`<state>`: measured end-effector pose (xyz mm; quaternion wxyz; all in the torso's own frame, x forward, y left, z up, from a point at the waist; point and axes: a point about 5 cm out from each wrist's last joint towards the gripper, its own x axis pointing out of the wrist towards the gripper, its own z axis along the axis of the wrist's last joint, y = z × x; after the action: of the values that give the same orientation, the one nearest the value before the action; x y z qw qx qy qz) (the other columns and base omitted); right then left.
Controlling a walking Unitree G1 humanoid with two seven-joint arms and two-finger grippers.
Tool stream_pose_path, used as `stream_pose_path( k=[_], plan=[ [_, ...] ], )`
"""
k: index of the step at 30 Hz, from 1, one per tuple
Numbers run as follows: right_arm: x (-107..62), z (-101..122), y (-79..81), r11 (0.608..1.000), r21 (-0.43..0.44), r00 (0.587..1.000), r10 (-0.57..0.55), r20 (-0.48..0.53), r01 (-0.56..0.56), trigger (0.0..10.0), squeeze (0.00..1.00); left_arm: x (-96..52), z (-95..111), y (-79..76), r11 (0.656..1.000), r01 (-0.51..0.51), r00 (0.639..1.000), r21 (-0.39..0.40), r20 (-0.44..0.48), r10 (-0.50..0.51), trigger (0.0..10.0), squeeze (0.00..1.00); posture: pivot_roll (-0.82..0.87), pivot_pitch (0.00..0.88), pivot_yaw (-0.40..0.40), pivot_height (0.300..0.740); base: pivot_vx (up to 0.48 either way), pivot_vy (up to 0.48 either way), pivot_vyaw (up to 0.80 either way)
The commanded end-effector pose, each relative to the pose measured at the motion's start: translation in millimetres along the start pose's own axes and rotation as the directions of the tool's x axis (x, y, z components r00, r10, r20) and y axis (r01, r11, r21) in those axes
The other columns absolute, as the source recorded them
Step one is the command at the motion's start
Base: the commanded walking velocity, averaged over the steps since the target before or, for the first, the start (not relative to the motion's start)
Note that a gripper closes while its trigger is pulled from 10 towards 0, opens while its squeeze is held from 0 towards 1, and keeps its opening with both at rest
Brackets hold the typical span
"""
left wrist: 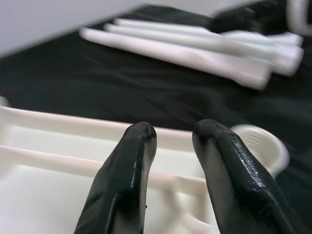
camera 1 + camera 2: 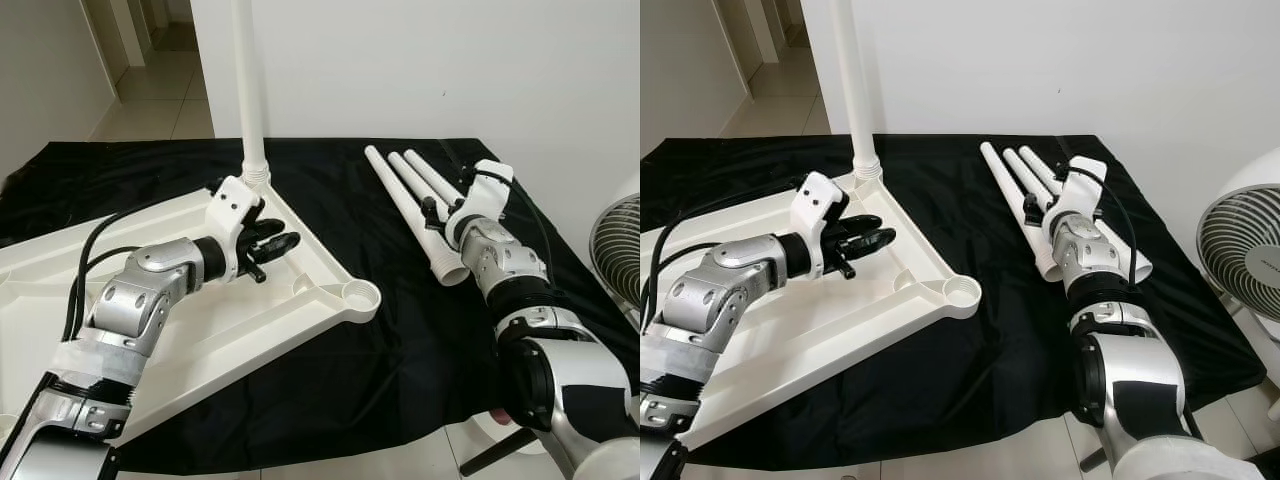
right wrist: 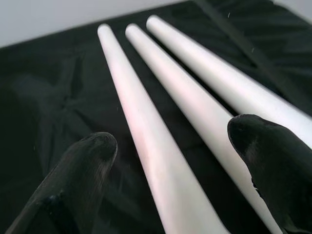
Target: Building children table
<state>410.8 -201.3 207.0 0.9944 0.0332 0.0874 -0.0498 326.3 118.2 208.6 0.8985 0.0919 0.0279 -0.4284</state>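
**Left eye view: tabletop upturned, one leg fitted, three loose**

Left eye view cuts off the white plastic tabletop (image 2: 200, 330) at the picture's left edge; it lies upside down on the black cloth (image 2: 400, 360), ribs and round corner socket (image 2: 361, 295) facing up. One white tapered plastic leg (image 2: 250, 90) stands upright in the far corner, its top out of frame. The left gripper (image 2: 272, 245) hovers over the tabletop's rim, fingers slightly apart and empty. Three loose white legs (image 2: 415, 205) lie side by side on the cloth to the right, partly hidden by the right arm. The right gripper (image 3: 170, 146) hangs above them, fingers spread wide. A white fan (image 2: 1245, 250) stands at the right edge.
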Motion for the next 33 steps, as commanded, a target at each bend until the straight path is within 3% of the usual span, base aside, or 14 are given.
stream_pose_path(
  k=[1,5,20,28,33],
  plan=[
    [1.1,-3,1.1,0.999,0.028,0.998,0.031,-0.062,-0.029,10.0,0.00,5.0,-6,-20.8,0.993,0.115,0.993,-0.013,-0.023,-0.115,10.0,0.00,0.02,0.014,0.009,0.740,0.000,0.000,0.00],
    [1.8,-7,1.8,0.998,0.039,0.994,0.052,-0.099,-0.049,10.0,0.00,8.3,-6,-36.2,0.985,0.171,0.985,-0.029,-0.024,-0.172,10.0,0.00,0.02,0.020,0.011,0.740,0.000,0.000,0.00],
    [1.7,-2,2.1,0.997,0.048,0.997,0.059,-0.055,-0.056,10.0,0.00,5.9,-3,-37.1,0.986,0.164,0.986,-0.034,-0.019,-0.164,10.0,0.00,0.03,0.031,0.013,0.740,0.000,0.000,0.00],
    [-6.6,-20,11.4,0.992,0.072,0.994,0.106,0.025,-0.108,10.0,0.00,4.1,-3,-34.7,0.992,0.076,0.997,-0.097,0.026,-0.074,10.0,0.00,0.02,0.040,0.013,0.740,0.000,0.000,0.00],
    [-6.5,-13,7.9,0.992,0.064,0.994,0.106,0.038,-0.108,10.0,0.00,5.2,2,-33.5,0.993,0.078,0.997,-0.087,0.029,-0.076,10.0,0.00,0.02,0.050,0.014,0.740,0.000,0.000,0.00]
  ],
)
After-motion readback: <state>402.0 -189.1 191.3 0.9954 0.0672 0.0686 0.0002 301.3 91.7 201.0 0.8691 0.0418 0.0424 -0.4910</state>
